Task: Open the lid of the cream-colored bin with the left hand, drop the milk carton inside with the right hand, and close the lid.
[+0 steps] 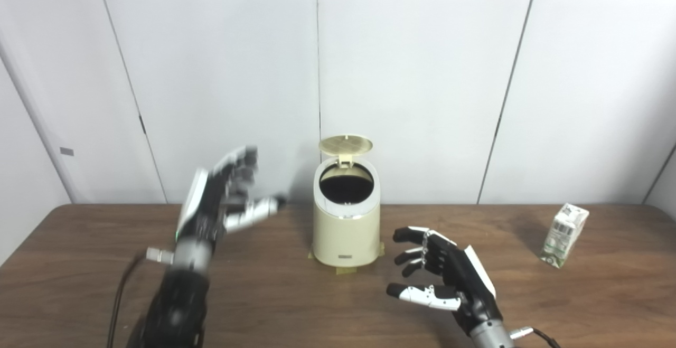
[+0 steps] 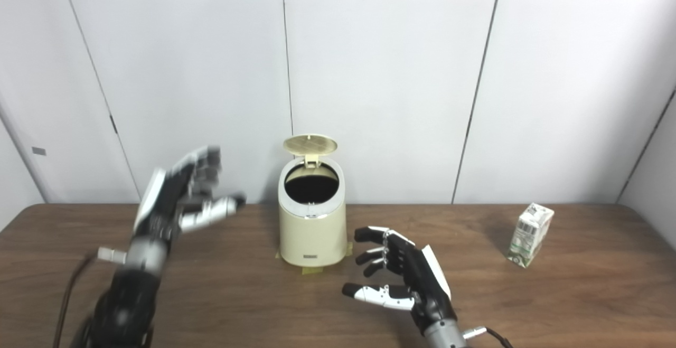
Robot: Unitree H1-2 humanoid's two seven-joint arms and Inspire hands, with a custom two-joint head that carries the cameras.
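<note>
On our table [image 1: 105, 242] the bin [image 1: 346, 232] stands upright, lid [image 1: 346, 145] already tipped back, so we judge the carton step is next. Our left hand [image 1: 224, 200] and right hand [image 1: 441, 276] are both spread, empty. The milk carton [image 1: 564, 235] stands slightly tilted, far right; our right hand must reach it.

Just a dark wood-grain table [image 1: 607, 306] with rounded far corners, pushed up against a white paneled wall [image 1: 422, 73] with thin dark seams. There's a small grey tag [image 1: 66, 151] on the wall off past the table's far left corner.
</note>
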